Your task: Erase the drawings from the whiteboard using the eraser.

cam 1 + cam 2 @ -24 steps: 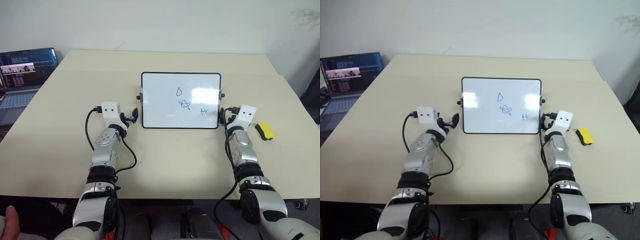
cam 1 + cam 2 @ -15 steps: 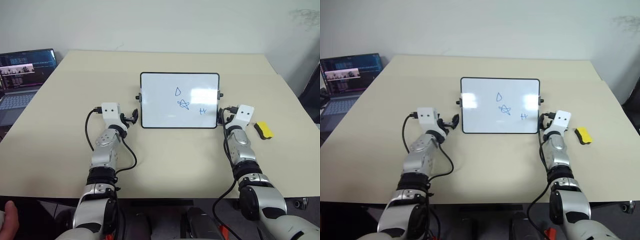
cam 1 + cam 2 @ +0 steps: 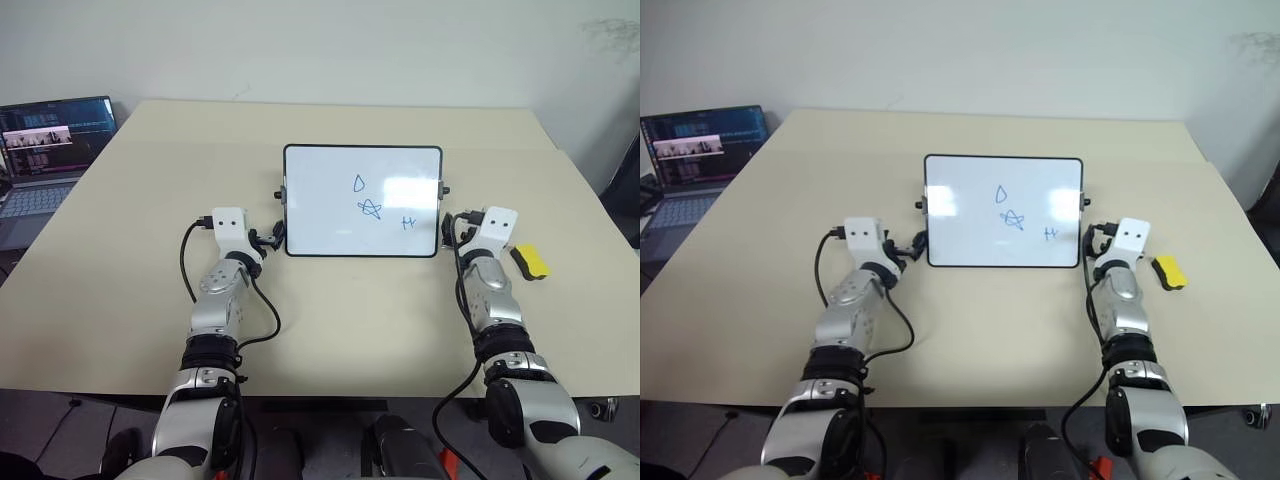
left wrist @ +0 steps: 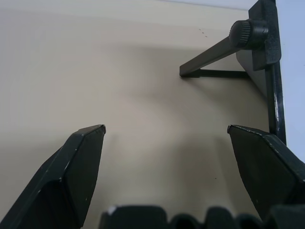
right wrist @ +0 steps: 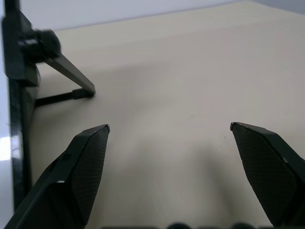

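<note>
whiteboard [image 3: 320, 215] propped on table [image 3: 330, 320], long axis left-right, blue drawings [image 3: 371, 208] unreadable, eraser [image 3: 531, 261] angled at right, left gripper [image 3: 270, 236] and right gripper [image 3: 457, 222] both released, empty

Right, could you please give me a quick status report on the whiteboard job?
Both grippers open, empty: left gripper, right gripper, flanking the whiteboard. Drawings unerased. Eraser on table beside right arm, untouched. Nothing in the way.

bare table [image 3: 350, 310] before whiteboard [image 3: 320, 215], eraser [image 3: 531, 261] unobstructed
</note>
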`<action>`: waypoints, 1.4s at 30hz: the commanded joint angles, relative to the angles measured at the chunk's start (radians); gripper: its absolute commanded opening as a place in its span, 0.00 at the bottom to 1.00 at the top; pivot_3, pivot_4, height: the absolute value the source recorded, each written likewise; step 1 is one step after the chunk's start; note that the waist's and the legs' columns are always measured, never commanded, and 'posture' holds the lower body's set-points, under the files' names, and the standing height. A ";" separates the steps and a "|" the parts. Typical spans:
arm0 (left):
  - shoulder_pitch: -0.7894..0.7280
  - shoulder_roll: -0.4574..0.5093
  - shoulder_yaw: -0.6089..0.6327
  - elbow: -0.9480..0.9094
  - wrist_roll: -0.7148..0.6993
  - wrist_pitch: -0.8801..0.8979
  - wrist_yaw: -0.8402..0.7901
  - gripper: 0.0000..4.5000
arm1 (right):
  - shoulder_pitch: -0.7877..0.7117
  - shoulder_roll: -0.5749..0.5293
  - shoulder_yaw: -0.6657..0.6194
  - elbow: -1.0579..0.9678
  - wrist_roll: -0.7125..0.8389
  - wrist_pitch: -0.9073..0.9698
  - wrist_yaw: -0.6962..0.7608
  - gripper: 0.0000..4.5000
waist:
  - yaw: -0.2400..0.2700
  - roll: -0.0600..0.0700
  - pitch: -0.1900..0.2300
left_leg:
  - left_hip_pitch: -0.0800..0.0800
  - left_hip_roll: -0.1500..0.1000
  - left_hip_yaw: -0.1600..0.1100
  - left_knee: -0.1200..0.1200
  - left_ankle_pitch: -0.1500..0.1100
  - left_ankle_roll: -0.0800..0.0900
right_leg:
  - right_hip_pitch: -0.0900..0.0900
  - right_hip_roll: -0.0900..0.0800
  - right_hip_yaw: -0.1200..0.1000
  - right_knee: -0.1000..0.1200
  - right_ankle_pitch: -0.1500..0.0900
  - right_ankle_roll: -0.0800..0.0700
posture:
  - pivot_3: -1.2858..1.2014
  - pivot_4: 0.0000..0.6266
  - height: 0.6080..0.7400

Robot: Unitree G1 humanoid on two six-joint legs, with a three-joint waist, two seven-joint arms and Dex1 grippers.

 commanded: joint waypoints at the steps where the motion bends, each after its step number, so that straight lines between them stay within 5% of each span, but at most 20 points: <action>1: -0.005 -0.012 -0.012 -0.037 0.002 -0.022 -0.003 1.00 | 0.022 -0.013 -0.005 -0.088 0.001 0.023 -0.004 0.99 | 0.001 0.000 0.000 | 0.000 0.000 0.000 0.000 0.000 0.000 | 0.000 0.000 0.000 0.000 0.000 0.000 | 0.52 0.24 1.00; 8: -0.040 0.033 0.047 -0.042 -0.069 0.009 -0.066 1.00 | 0.073 -0.055 -0.008 -0.300 0.015 0.170 0.015 0.99 | 0.004 0.000 0.000 | 0.000 0.000 0.000 0.000 0.000 0.000 | 0.000 0.000 0.000 0.000 0.000 0.000 | 0.52 0.24 1.00; 14: -0.042 0.248 0.102 -0.202 -0.269 0.140 -0.413 1.00 | 0.115 -0.180 -0.055 -0.631 0.095 0.526 0.051 0.99 | -0.003 0.002 0.001 | -0.001 0.000 0.000 -0.001 0.000 0.000 | -0.001 0.001 0.000 0.000 0.000 0.000 | 0.52 0.24 1.00; 20: -0.043 0.386 -0.047 -0.465 -0.415 0.377 -0.731 1.00 | 0.074 -0.373 -0.123 -0.667 0.148 0.828 0.106 0.99 | 0.011 0.003 0.002 | -0.001 0.000 -0.001 0.000 0.000 0.000 | 0.001 -0.001 -0.002 -0.001 0.000 0.000 | 0.52 0.24 1.00; 30: -0.084 0.173 -0.392 -0.396 -0.211 0.316 -0.763 1.00 | 0.080 -0.604 -0.035 -0.452 0.137 1.022 0.327 0.99 | 0.012 0.004 0.002 | 0.000 -0.001 0.001 0.001 0.000 0.000 | 0.001 0.000 0.001 -0.002 0.000 0.000 | 0.52 0.24 1.00; 42: -0.057 0.112 -0.419 -0.411 -0.179 0.310 -0.784 1.00 | 0.083 -0.633 0.019 -0.295 0.107 0.949 0.496 0.99 | 0.002 0.004 0.003 | 0.000 -0.001 0.002 0.001 0.000 0.000 | 0.001 0.000 0.002 -0.001 0.000 0.000 | 0.52 0.24 1.00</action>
